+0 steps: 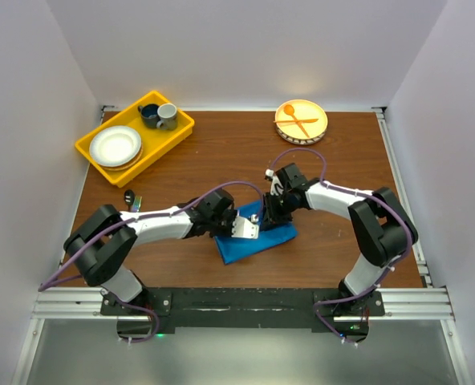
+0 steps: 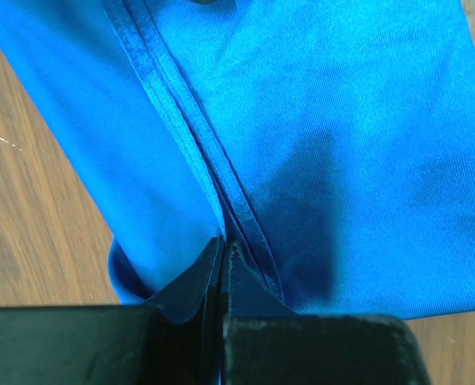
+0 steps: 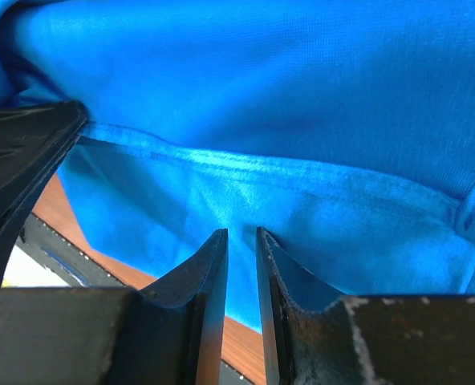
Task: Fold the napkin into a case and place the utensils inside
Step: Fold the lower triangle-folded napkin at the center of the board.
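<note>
Napkin (image 1: 257, 241) is laid folded near the front edge of the table (image 1: 221, 152), its hem pinched in the closed left gripper (image 2: 224, 245); the right gripper (image 3: 241, 237) is set narrow at a fold, and whether cloth is caught cannot be told. Bare wood is left behind it, with the yellow tray (image 1: 181, 128) and the plate (image 1: 322, 128) well apart at the back

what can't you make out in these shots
- Top view: the wrists cover the middle of the napkin, hiding its folds.
- Right wrist view: whether the right hand pinches cloth is unclear, because its fingertips hide the contact.
- Left wrist view: the frame cuts off the napkin's edges.
- Top view: small dark thing beside the left arm, too small to identify.
</note>
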`<state>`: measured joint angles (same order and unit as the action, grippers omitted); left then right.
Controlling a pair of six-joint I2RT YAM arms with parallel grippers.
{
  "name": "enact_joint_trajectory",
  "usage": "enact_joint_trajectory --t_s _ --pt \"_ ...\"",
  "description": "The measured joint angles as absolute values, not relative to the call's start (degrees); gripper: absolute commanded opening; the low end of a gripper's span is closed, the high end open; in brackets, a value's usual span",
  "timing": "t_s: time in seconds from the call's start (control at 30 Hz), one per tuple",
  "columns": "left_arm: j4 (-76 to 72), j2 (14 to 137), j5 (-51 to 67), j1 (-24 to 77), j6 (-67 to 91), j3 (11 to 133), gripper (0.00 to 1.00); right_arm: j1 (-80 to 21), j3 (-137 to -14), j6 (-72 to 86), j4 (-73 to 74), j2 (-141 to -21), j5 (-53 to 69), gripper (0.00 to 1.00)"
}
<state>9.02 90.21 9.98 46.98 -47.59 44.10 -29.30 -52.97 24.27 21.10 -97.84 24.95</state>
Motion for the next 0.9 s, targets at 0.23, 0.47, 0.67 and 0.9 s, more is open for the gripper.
enact_joint_trajectory --t_s 0.23,0.47,0.67,0.9 --pt "6.33 91.05 9.58 47.03 -47.72 43.83 0.0 -29.26 -54.98 22.85 24.1 -89.95 25.52 0.32" --pt "4.23 91.18 9.89 45.84 -52.47 42.87 0.0 -28.16 -63.24 20.49 23.92 -89.86 24.64 0.34" --pt "5.82 92.84 10.9 39.44 -56.77 45.01 0.0 -26.3 -67.79 19.44 22.83 -94.61 23.73 0.35" --pt "8.67 95.2 11.81 37.5 -58.13 48.58 0.0 -26.28 -68.82 20.62 20.34 -99.26 23.62 0.36"
